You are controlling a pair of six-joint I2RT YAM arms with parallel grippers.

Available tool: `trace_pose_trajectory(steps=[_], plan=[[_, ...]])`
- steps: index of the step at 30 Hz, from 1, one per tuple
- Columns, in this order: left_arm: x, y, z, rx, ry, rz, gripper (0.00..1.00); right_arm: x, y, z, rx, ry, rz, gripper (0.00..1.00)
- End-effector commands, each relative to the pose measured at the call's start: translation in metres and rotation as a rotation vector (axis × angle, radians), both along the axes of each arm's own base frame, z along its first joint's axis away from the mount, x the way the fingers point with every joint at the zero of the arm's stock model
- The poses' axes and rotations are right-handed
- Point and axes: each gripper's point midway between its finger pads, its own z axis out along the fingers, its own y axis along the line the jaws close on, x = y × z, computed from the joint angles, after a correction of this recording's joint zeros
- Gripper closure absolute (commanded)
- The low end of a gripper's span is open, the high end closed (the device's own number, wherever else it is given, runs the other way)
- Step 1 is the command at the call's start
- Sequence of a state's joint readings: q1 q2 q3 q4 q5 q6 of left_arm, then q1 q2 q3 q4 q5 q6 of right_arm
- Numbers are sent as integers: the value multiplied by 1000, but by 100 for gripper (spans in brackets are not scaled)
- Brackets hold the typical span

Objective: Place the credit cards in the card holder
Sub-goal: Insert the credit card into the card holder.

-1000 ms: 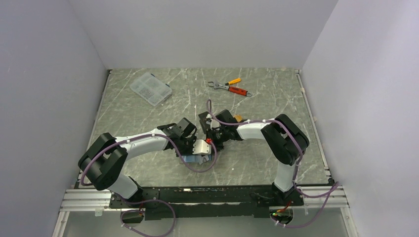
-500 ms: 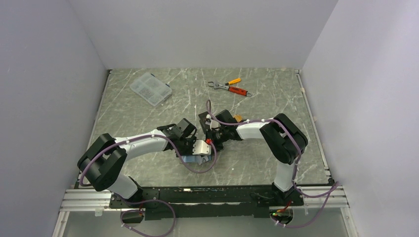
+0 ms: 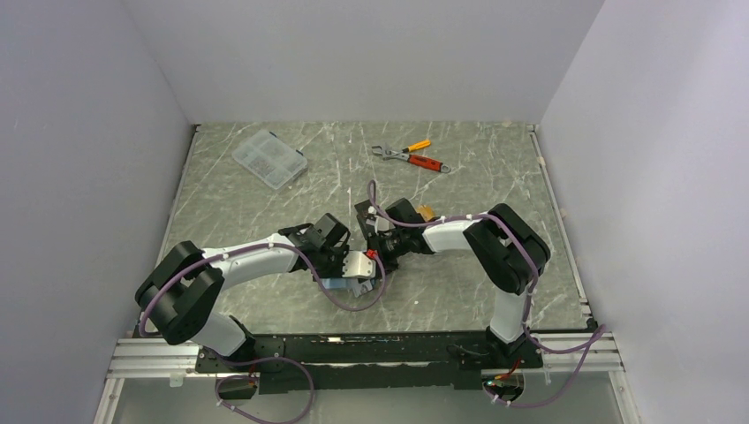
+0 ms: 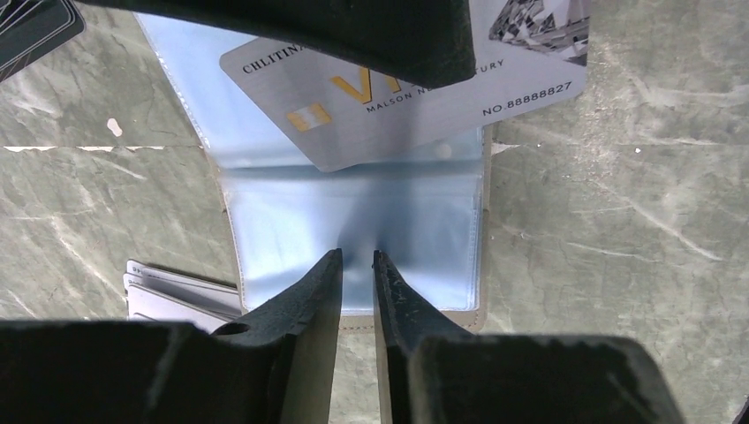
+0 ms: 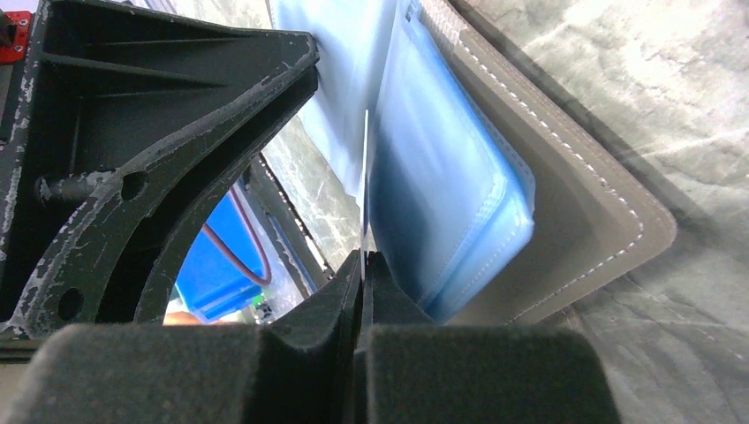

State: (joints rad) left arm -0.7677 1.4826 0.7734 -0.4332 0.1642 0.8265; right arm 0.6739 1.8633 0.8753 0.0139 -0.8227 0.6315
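Two grippers meet over the card holder [image 3: 338, 284], which lies open on the table [image 3: 495, 168], toward the middle of the near edge and well apart from both side edges.

From the left wrist, the holder's blue-grey slotted lining faces up with a thin taupe border showing round it. The left gripper [image 4: 355, 258] hangs right over the lower half of that lining. Its jaws stand almost together with only a narrow slot between them, and the lining shows blurred in that slot. I cannot tell whether they pinch a leaf of it.

The silvery-grey card [image 4: 424, 115] lies tilted across the top half of the lining, with gold lettering and a printed number on its face. Its upper part is hidden under the dark body of the other arm's claw.

From the right wrist, the right gripper [image 5: 364, 258] is closed tight on that card, which shows edge-on as a thin upright line rising from the fingertips. The card sits against the stack of blue sleeves, which lie just to its right, with the taupe cover spread flat beyond them.

A small stack of pale cards [image 4: 177, 296] lies on the table just beside the holder's lower left corner, and a dark card [image 4: 35, 26] lies off its upper left corner.

Near the far edge sit a clear compartment box [image 3: 269, 159] on the left and orange-handled tools [image 3: 413, 158] near the middle.
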Motion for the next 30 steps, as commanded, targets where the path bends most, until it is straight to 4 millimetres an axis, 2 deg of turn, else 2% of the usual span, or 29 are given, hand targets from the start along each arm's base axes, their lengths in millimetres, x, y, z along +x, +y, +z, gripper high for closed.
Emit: trace_pose_trajectory(steps=[1,10,19,30], plan=[[-13,25,-15,102,32,0,76,4,5,21,67,-74,23,100],[-16,24,-17,110,35,-8,77,4,8,25,89,-81,30,100],[-18,25,-17,112,30,-14,77,9,11,9,51,-50,31,100],[-18,24,-18,114,27,-22,78,16,16,3,37,-49,26,100]])
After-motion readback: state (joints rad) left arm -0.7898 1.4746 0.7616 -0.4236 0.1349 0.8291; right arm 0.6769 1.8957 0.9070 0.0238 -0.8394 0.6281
